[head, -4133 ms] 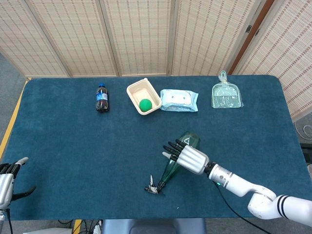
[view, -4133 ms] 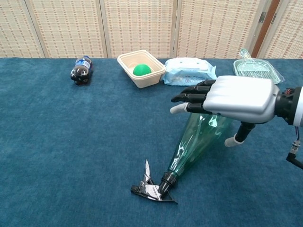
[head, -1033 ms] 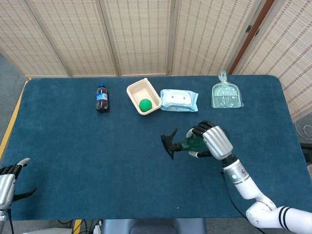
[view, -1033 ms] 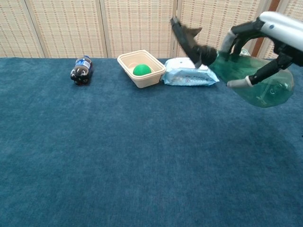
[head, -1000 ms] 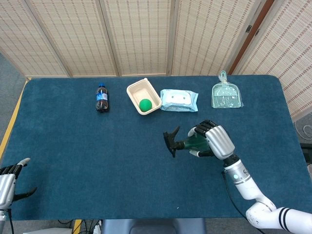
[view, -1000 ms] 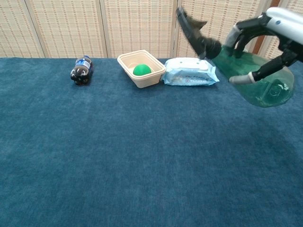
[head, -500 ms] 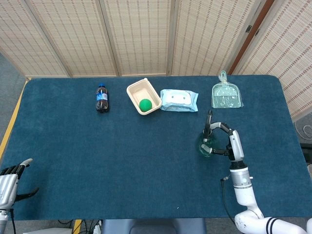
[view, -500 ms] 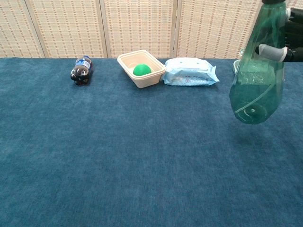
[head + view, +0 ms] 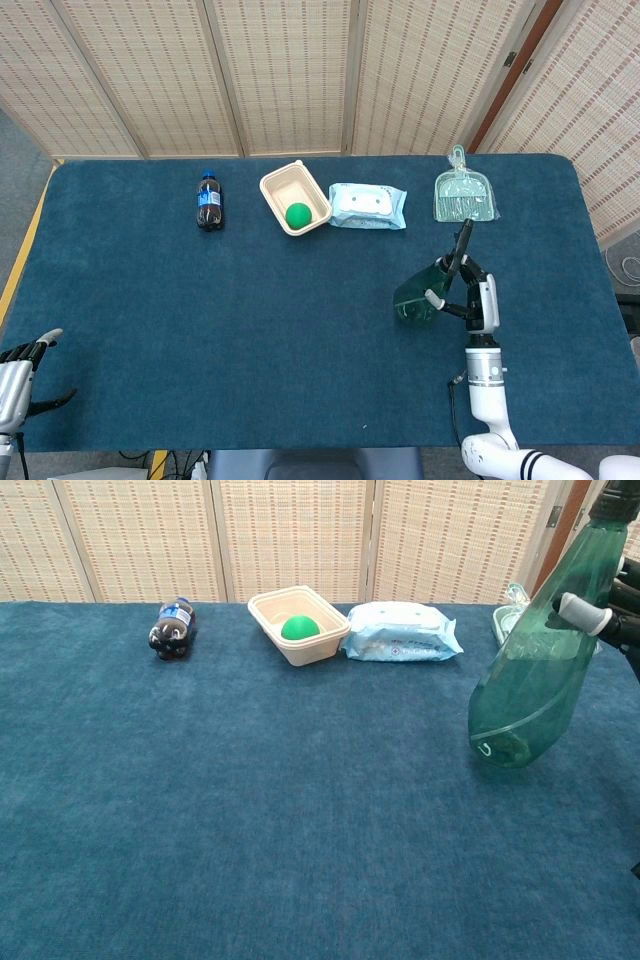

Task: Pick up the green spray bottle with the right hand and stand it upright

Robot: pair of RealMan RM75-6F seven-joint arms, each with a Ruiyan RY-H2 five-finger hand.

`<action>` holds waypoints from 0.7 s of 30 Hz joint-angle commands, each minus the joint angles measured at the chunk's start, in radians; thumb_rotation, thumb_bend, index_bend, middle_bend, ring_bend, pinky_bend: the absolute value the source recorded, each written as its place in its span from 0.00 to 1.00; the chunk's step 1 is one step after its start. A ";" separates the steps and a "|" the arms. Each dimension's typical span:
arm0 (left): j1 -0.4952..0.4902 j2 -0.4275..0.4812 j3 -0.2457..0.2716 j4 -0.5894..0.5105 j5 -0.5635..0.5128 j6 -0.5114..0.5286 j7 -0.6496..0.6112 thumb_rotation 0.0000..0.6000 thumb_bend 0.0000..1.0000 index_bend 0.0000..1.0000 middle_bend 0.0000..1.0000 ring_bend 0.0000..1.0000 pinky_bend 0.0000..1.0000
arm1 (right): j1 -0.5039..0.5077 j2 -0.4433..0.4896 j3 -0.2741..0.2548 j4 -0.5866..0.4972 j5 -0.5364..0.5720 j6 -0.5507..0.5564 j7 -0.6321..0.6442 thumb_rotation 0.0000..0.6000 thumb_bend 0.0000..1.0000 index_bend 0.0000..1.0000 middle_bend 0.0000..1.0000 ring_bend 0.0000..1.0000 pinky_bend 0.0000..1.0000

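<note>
My right hand (image 9: 478,300) grips the green spray bottle (image 9: 425,290) around its upper body, on the right side of the blue table (image 9: 200,330). In the chest view the green spray bottle (image 9: 535,660) leans with its nozzle end up and to the right, out of the frame's top, and its round base is close to the cloth; I cannot tell whether it touches. Only the fingers (image 9: 590,615) of that hand show at the chest view's right edge. My left hand (image 9: 18,375) rests open at the lower left corner, off the table.
Along the back stand a small cola bottle (image 9: 209,202) lying down, a beige tub (image 9: 295,197) with a green ball (image 9: 298,214), a pack of wipes (image 9: 367,206) and a clear green dustpan (image 9: 465,195).
The right hand has tipped the bottle so its base swung left and down toward the cloth, its top leaning right. The left hand has hardly moved.
</note>
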 commanded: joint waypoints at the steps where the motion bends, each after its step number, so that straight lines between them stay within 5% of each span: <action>1: 0.000 0.000 0.000 0.001 0.000 0.000 0.000 1.00 0.00 0.18 0.30 0.29 0.31 | -0.002 -0.013 0.002 0.022 -0.005 -0.011 0.019 1.00 0.17 0.54 0.61 0.50 0.35; 21: 0.005 0.000 0.003 0.004 -0.003 0.002 -0.005 1.00 0.00 0.18 0.33 0.32 0.35 | -0.007 -0.052 -0.012 0.120 -0.046 -0.046 0.053 1.00 0.17 0.54 0.61 0.50 0.36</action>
